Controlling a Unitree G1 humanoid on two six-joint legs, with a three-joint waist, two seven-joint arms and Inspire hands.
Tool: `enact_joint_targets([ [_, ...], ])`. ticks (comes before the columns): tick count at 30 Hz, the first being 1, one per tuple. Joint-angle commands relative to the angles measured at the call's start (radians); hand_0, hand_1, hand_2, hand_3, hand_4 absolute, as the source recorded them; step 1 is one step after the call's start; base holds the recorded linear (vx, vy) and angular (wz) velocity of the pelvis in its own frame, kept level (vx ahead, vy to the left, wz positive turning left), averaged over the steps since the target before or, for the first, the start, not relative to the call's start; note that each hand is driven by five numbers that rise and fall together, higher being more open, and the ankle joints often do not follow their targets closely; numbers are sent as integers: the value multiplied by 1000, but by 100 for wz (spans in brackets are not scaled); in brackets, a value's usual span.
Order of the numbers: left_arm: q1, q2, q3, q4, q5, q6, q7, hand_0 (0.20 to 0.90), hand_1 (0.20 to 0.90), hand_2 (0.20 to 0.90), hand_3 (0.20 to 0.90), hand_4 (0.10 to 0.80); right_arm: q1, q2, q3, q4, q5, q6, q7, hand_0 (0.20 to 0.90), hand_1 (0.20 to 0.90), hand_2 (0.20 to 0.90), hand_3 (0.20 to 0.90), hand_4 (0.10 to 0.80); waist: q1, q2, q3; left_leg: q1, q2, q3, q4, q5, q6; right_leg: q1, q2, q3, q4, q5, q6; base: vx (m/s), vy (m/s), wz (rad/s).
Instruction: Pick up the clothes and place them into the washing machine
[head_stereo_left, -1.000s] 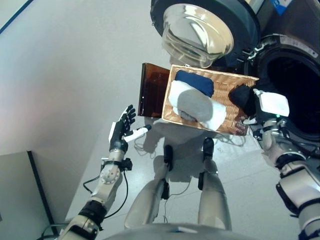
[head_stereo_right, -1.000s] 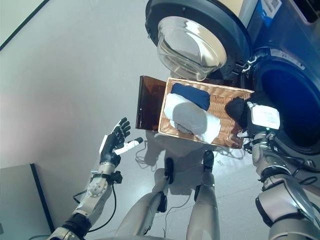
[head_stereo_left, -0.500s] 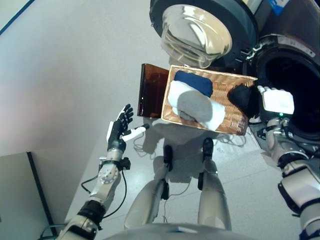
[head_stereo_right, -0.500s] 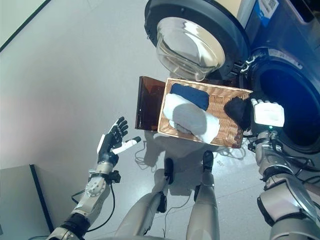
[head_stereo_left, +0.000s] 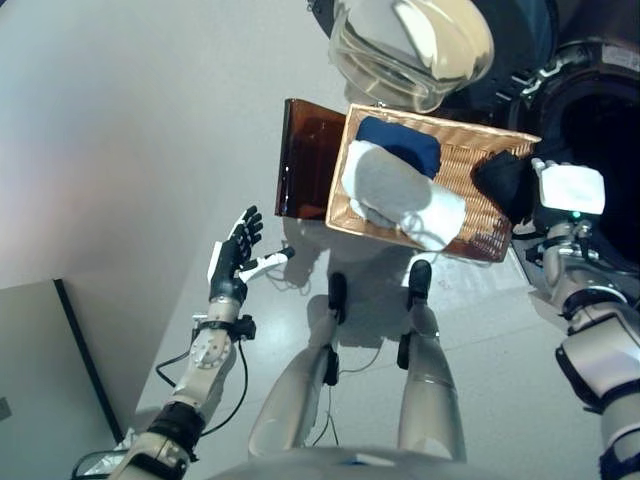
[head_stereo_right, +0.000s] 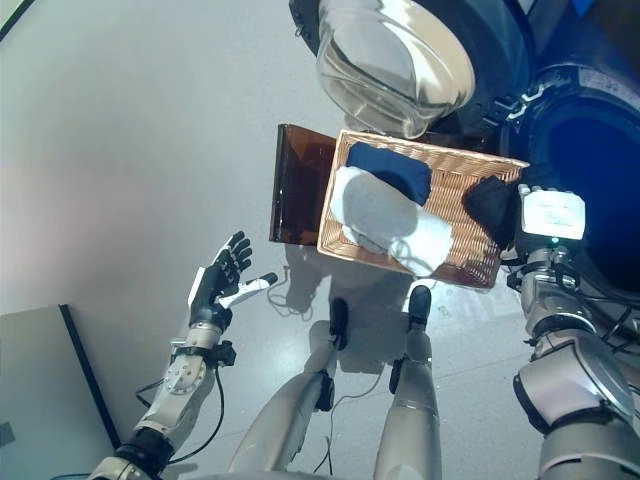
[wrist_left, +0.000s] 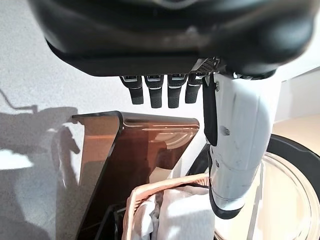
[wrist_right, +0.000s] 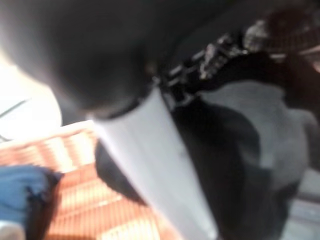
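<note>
A laundry room, by all signs: front-loading washing machine (head_stereo_right: 600, 190) with dark drum gaping, round glass door (head_stereo_right: 395, 55) swung wide, wicker basket (head_stereo_right: 470, 265) of folded clothes (head_stereo_right: 385, 210) just before it, brown plastic stand (head_stereo_right: 298, 185) beside the basket, smooth pale grey floor (head_stereo_right: 130, 130) all around.

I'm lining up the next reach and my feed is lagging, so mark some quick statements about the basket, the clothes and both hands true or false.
1. The rectangular woven wicker basket holds a dark blue folded cloth. True.
2. The right hand is empty. False: it is closed on a black garment at the basket's right end.
3. The round glass door of the washing machine is shut. False: it hangs open above the basket.
4. The left hand is over bare floor, fingers straight, holding nothing. True.
5. A white towel lies in the basket. True.
</note>
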Motion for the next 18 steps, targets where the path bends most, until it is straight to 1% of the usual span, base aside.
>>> enact_joint_targets([
  [1,10,58,48,-125,-4,-95,8,900,900,900,900,800,-115,-86,91,-40,38,7,-36,900,900,900,900,800,5,-41,4,-13,-9,24,-9,-10,-142,19,-3,24,-29,1,14,0,0,0],
  [6,17,61,59,-128,-8,-97,7,900,900,900,900,800,-127,-89,108,-34,27,8,-30,900,900,900,900,800,8,-38,2,-30,-12,20,-9,-9,-143,-1,-5,25,-25,3,13,0,0,0],
  [14,29,60,63,-158,-11,-87,-22,900,900,900,900,800,-178,-113,155,73,-20,59,28,900,900,900,900,800,18,-23,4,-40,-20,19,-9,-3,-142,-14,-13,33,-19,7,14,-19,7,2],
  [18,30,63,70,-160,-11,-82,-28,900,900,900,900,800,-206,-120,163,66,-21,65,31,900,900,900,900,800,22,-21,1,-48,-24,23,-9,-1,-140,-24,-13,41,-26,15,15,-11,12,-4],
])
